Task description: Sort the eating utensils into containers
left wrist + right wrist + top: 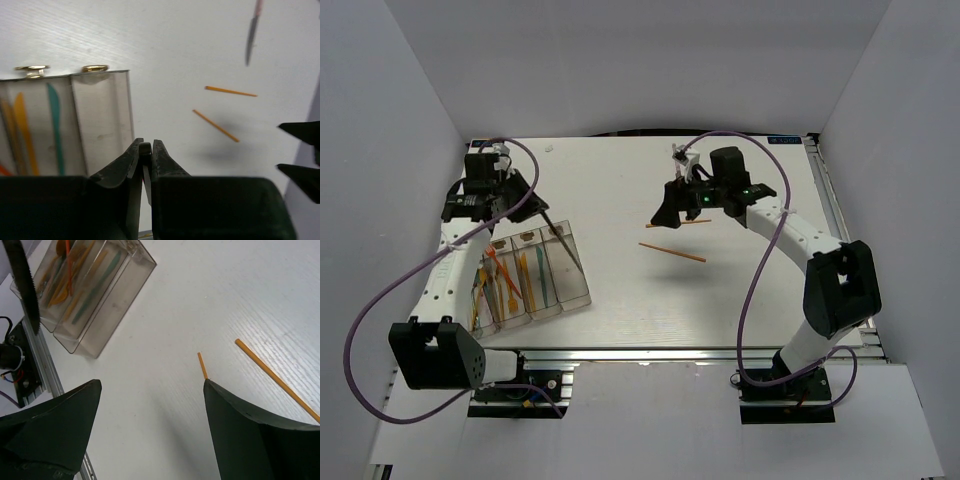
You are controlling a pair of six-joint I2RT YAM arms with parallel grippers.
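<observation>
A dark serrated knife point(564, 246) is pinched in the closed left gripper point(145, 146) and slanted above the rightmost bin of the clear containers point(575, 295). Two thin orange sticks point(672, 251) are seen flat on the table point(620, 180), well right of the containers, by the wide-spread right gripper point(151, 384).

We found the top view evenly and fairly brightly lit from overhead, the white table point(720, 300) flat and matte and the thin orange sticks point(672, 252) casting only faint, soft shadows. In the left wrist view the left arm's black gripper point(146, 144) was a dark, underexposed mass in the foreground, and the far grey-bladed knife point(251, 35) was smeared by blur. In the right wrist view we saw the near black fingers point(250, 430) soft and shadowed, the clear plastic bins point(95, 290) hazy, while the dark serrated knife point(22, 285) showed its teeth crisply.
</observation>
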